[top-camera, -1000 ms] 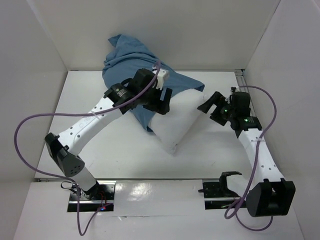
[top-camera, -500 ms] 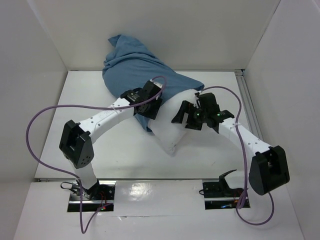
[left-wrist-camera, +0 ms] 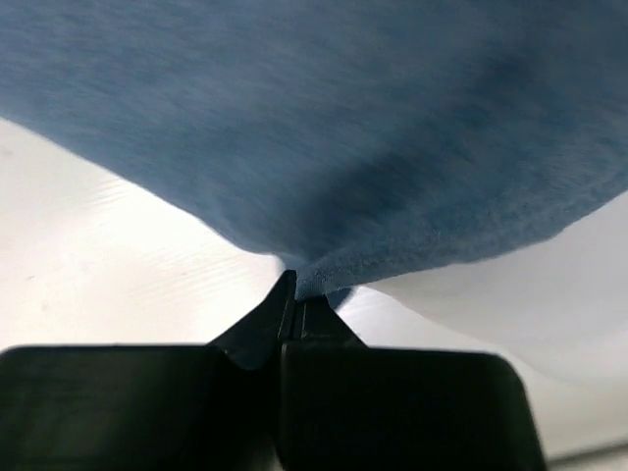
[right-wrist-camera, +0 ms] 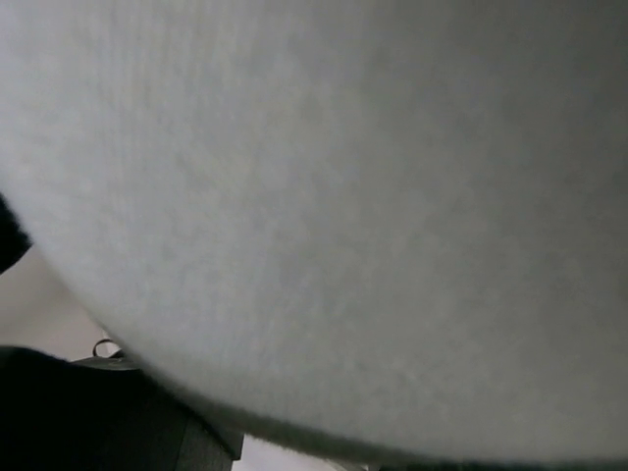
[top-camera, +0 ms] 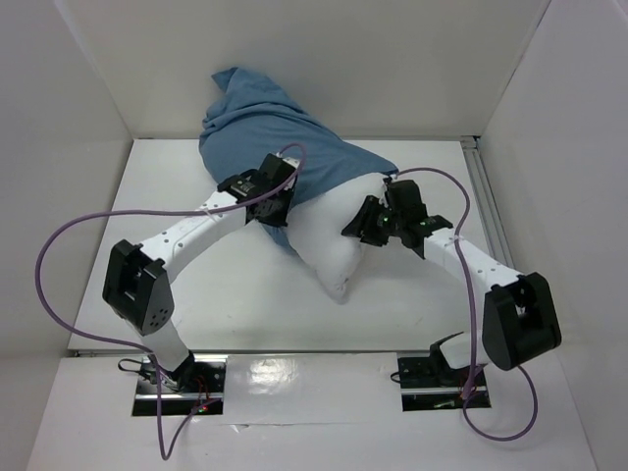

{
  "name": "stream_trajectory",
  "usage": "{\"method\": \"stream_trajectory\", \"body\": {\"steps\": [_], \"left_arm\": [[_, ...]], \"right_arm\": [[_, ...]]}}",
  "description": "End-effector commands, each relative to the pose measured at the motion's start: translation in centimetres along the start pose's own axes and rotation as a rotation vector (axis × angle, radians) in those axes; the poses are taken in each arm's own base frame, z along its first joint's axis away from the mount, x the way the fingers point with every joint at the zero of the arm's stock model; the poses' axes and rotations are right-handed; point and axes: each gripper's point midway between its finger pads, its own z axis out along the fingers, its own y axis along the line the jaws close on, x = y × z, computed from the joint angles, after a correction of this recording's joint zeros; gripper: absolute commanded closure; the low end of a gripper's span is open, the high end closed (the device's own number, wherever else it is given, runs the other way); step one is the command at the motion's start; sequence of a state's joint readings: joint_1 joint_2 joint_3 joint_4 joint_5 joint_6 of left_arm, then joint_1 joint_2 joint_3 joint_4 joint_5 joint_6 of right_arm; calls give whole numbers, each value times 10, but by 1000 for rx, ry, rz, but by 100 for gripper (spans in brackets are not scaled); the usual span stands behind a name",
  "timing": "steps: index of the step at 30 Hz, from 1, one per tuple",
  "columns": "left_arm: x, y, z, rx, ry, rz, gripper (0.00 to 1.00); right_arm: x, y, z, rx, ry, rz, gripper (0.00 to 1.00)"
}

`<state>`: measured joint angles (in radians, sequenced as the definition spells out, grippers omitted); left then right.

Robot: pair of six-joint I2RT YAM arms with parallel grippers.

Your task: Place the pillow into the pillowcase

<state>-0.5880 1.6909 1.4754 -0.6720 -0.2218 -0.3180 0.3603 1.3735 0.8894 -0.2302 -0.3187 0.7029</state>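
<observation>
1. You're looking into a lab test cell: plain white walls (top-camera: 88, 78) box in a white table (top-camera: 235, 294).
2. Left arm (top-camera: 186, 231) and right arm (top-camera: 471, 260), bolted at its edge, trail purple cables (top-camera: 38, 267).

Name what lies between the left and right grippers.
In the top view, the uncovered white part of the pillow lies there.

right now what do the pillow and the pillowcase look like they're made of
The pillowcase looks like soft matte blue cloth, woven or knit: fuzzy surface, deep wrinkles. The pillow looks like matte white fine-weave fabric over soft filling, judging by its plump bulge.
</observation>
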Motion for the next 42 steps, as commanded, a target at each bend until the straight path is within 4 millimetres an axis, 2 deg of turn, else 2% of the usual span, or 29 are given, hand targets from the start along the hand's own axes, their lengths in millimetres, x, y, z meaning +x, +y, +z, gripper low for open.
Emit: {"method": "stream_trajectory", "body": {"steps": [1,2,4,5,7,8,9,11,12,13,14,15,17,18,19,20,21,24,27,29,30,31,32,33,34,37,38,39,42], "left_arm": [[-49,-51,-63,294,-155,-21,100],[-61,-67,-80,368,-194,-23,100],[-82,-104,-123,541,-248,-9,100],[-112,-127,-171,645,-350,7,100],[-135,-151,-225,786,-433,41,100],[-153,-164,-270,890,-500,66,100],[-158,-169,-290,948,-515,56,100],[-157,-179,-320,1058,-530,85,100],[-156,-182,-320,1080,-525,77,100],[-146,-183,-289,1054,-457,52,100],[-138,-185,-278,1055,-429,52,100],[-138,-181,-271,1058,-426,23,100],[-115,-184,-226,1061,-301,-17,100],[-112,-186,-222,1072,-287,-26,100],[-112,-187,-221,1083,-284,-29,100],[-108,-190,-212,1085,-253,-41,100],[-107,-191,-213,1093,-248,-37,100],[-117,-197,-215,1120,-251,-32,100],[-130,-203,-226,1162,-269,-29,100],[-140,-207,-231,1183,-273,-41,100],[-150,-212,-251,1218,-319,-13,100],[-151,-223,-246,1242,-292,-12,100],[-156,-226,-249,1260,-295,-11,100],[-164,-231,-267,1293,-336,17,100],[-161,-237,-263,1293,-317,25,100],[-152,-241,-232,1255,-256,17,100],[-150,-239,-227,1231,-261,16,100],[-140,-238,-206,1189,-222,-3,100],[-123,-234,-180,1123,-163,-23,100]], "right_arm": [[-18,33,11,-118,-59,-33,92],[-23,38,15,-131,-59,-28,100],[-48,81,5,-229,-99,-63,100],[-81,116,-15,-302,-174,-95,100],[-106,148,-45,-346,-247,-121,100],[-118,162,-63,-365,-298,-133,100],[-129,189,-97,-398,-391,-174,100],[-125,196,-116,-388,-436,-189,100],[-112,184,-115,-356,-440,-166,100],[-93,186,-108,-375,-416,-164,100],[-76,177,-96,-363,-386,-143,100],[-32,149,-60,-313,-272,-84,100],[6,139,-33,-337,-214,-46,100],[41,107,-3,-272,-134,12,100],[61,106,6,-280,-95,19,100],[67,109,12,-313,-96,32,100],[81,96,26,-285,-64,60,100],[88,101,38,-313,-51,101,100],[74,116,34,-388,-79,139,100],[47,123,23,-435,-141,188,100],[38,126,17,-457,-165,201,100],[19,131,5,-482,-221,235,100],[9,135,-4,-502,-257,238,100],[2,139,-12,-518,-285,253,100],[-10,139,-28,-519,-360,251,100],[4,108,-36,-399,-438,229,100],[11,96,-33,-356,-437,219,100],[21,74,-29,-307,-432,238,100],[43,46,-19,-261,-401,270,100]]}}
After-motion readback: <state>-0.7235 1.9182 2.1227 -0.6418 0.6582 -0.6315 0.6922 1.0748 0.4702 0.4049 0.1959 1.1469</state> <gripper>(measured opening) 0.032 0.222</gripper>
